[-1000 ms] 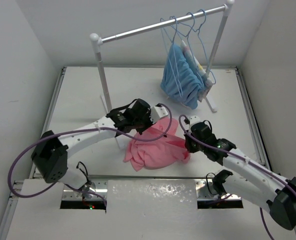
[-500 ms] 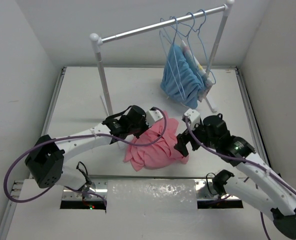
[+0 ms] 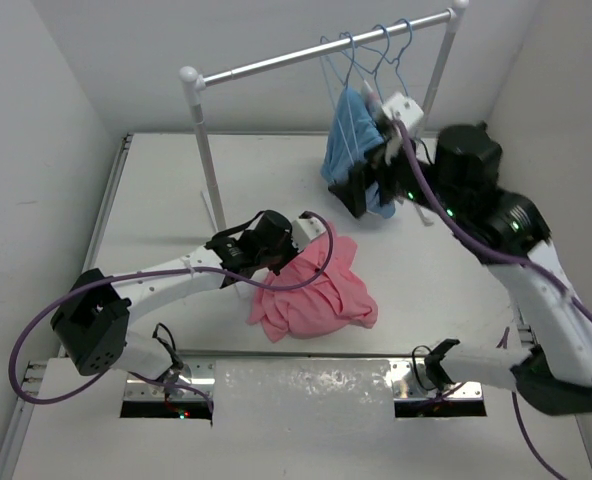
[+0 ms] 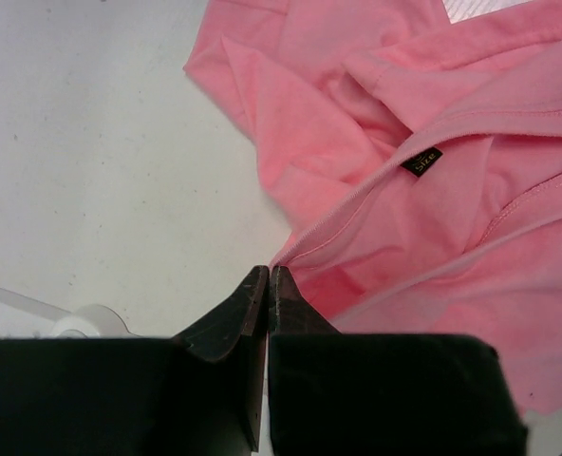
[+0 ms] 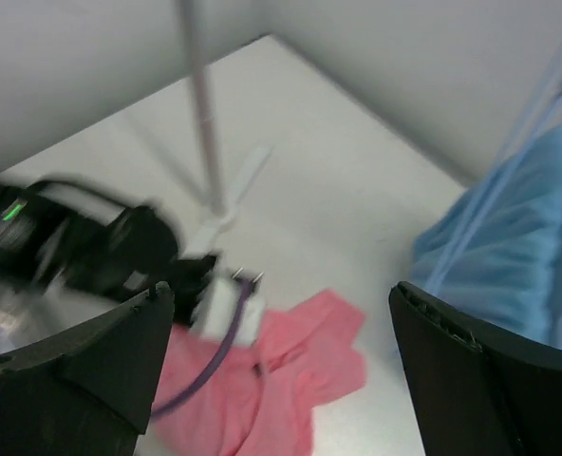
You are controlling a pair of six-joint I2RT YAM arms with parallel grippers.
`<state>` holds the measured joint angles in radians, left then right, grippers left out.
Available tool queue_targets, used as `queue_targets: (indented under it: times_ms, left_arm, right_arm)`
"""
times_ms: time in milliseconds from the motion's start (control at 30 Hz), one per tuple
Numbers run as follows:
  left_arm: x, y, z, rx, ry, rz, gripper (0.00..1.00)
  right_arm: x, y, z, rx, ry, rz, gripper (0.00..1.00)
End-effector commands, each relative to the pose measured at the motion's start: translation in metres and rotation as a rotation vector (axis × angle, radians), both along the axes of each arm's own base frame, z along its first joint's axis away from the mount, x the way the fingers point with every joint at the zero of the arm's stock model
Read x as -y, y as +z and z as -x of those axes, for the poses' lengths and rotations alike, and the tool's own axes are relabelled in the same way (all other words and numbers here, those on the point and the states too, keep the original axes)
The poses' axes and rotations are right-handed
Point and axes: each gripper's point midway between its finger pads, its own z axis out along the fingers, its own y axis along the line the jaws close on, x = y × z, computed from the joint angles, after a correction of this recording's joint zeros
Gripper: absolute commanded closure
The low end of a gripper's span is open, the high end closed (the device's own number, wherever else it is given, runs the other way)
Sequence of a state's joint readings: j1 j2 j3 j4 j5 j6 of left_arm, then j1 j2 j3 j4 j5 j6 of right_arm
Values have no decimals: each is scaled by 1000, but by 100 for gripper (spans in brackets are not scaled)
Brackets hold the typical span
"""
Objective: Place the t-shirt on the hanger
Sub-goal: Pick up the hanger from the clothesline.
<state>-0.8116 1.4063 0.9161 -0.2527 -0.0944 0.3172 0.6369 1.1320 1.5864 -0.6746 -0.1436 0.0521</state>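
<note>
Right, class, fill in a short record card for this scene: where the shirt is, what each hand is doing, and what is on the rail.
t-shirt: pink, crumpled on the table
left hand: shut, pinching the t-shirt's edge
right hand: open, empty, raised beside the blue garment
rail: several light-blue hangers hooked on it, the blue garment hanging there
task state: t-shirt not yet hung
</note>
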Motion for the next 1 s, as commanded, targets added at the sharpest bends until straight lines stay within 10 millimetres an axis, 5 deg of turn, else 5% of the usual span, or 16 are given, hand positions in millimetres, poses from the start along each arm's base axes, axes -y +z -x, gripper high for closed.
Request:
queue_targets:
  times_ms: [0,133,333,467,600,967]
  left_arm:
    - [0,11,-8,41,30,38,100]
    - [0,15,-9,54,28,41,100]
    - [0,18,-6,56,16,51,100]
    - [0,21,-6,65,11,61,100]
    - [1,27,-9,83,17,67,100]
    - [-2,35,-12,119,23,73,100]
  right_arm:
    - [18,-18,-68,-19,-284,166,8]
    - [27,5,-127,60,-488,172,6]
    - [30,22,-170,113,-563,112,10]
    - [27,-8,-198,33,-497,114,18]
    - [24,-46,-209,-54,-475,127,29]
    - [19,-47,-211,-39,-402,92,74]
